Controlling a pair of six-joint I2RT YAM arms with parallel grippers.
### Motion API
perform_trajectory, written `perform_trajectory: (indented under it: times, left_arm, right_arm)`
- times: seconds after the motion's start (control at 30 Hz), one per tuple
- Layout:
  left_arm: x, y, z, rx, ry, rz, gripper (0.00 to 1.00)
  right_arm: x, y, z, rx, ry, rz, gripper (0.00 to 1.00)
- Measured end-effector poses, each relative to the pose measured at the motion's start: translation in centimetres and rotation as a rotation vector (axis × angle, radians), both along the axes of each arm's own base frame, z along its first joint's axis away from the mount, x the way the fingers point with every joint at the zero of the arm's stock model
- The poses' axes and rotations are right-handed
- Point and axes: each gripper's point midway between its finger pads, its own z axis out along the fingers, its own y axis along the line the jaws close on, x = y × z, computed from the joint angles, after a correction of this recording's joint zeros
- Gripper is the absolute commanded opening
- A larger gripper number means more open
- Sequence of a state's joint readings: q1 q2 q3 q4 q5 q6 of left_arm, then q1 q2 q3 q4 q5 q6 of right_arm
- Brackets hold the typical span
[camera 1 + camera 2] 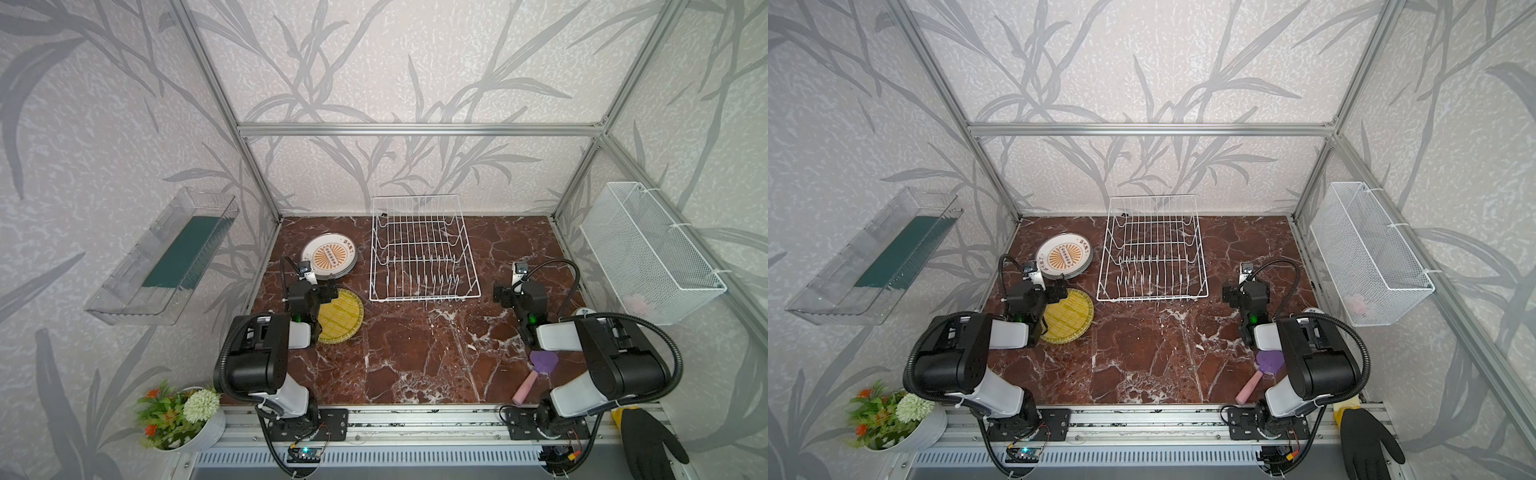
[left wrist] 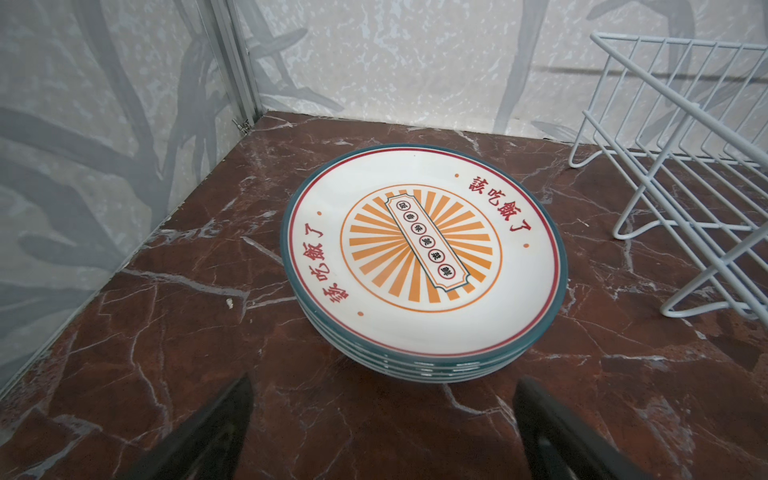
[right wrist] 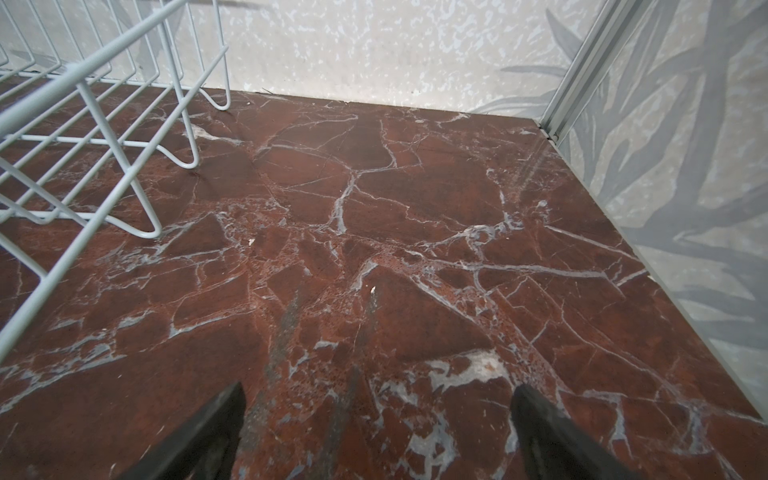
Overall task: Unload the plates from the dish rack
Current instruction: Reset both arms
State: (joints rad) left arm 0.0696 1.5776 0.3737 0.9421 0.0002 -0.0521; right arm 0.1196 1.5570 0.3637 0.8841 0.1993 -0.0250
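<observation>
The dish rack [image 1: 424, 249] [image 1: 1152, 249] sits at the middle of the tabletop's [image 1: 415, 365] back edge, with its rear side close to the wall. All the plates in sight lie outside it. The white plates [image 1: 330, 255] [image 1: 1064, 256] form a flat stack towards the back left corner, between the left edge and the rack's left side, near the rack but apart from it. Four rims show in the left wrist view [image 2: 422, 253]. The yellow plates [image 1: 343, 316] [image 1: 1071, 316] lie further forward along the left edge, partly hidden under the left arm.

The left gripper [image 2: 382, 388] hangs over bare marble just in front of the white stack, with its jaws wide apart and nothing between them. The right gripper [image 3: 376, 395] is also spread wide and holds nothing. It is over the bare strip between the rack's right side [image 3: 83, 104] and the right edge.

The back right corner, the centre and most of the front edge are bare. A purple spatula [image 1: 540, 368] with a pink handle lies near the front right corner, beside the right arm.

The top white plate has a dark green rim with a thin red ring inside it. Red lettering, 該吃飯了, appears twice around the border. An orange sunburst fills the centre, crossed by a slanted band of six small circled characters.
</observation>
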Motion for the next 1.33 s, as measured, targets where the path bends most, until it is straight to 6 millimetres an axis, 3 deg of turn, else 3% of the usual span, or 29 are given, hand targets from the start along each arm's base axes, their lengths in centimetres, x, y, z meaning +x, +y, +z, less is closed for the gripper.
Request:
perform_trajectory:
  times: [0.5, 0.6, 0.63, 0.67, 0.73, 0.77, 1.33]
  left_arm:
    - [-0.05, 0.31, 0.01, 0.010, 0.001, 0.022, 0.99]
    - [-0.05, 0.32, 0.02, 0.011, 0.000, 0.023, 0.72]
    - [-0.05, 0.32, 0.02, 0.012, 0.001, 0.022, 0.71]
    - [-0.05, 0.34, 0.02, 0.012, 0.001, 0.024, 0.73]
    - [-0.05, 0.33, 0.02, 0.008, 0.000, 0.025, 0.97]
    - [-0.06, 0.36, 0.02, 0.015, 0.001, 0.024, 0.99]
    - [-0.06, 0.35, 0.02, 0.014, 0.001, 0.025, 0.99]
  right_arm:
    - [0.00, 0.00, 0.00, 0.000, 0.000, 0.000, 0.99]
    - [0.00, 0.00, 0.01, 0.000, 0.000, 0.000, 0.99]
    - [0.00, 0.00, 0.00, 0.000, 0.000, 0.000, 0.99]
    - [0.00, 0.00, 0.00, 0.000, 0.000, 0.000, 0.99]
    - [0.00, -0.01, 0.01, 0.000, 0.000, 0.000, 0.99]
    - [0.00, -0.01, 0.00, 0.000, 0.000, 0.000, 0.99]
    - [0.00, 0.00, 0.01, 0.000, 0.000, 0.000, 0.99]
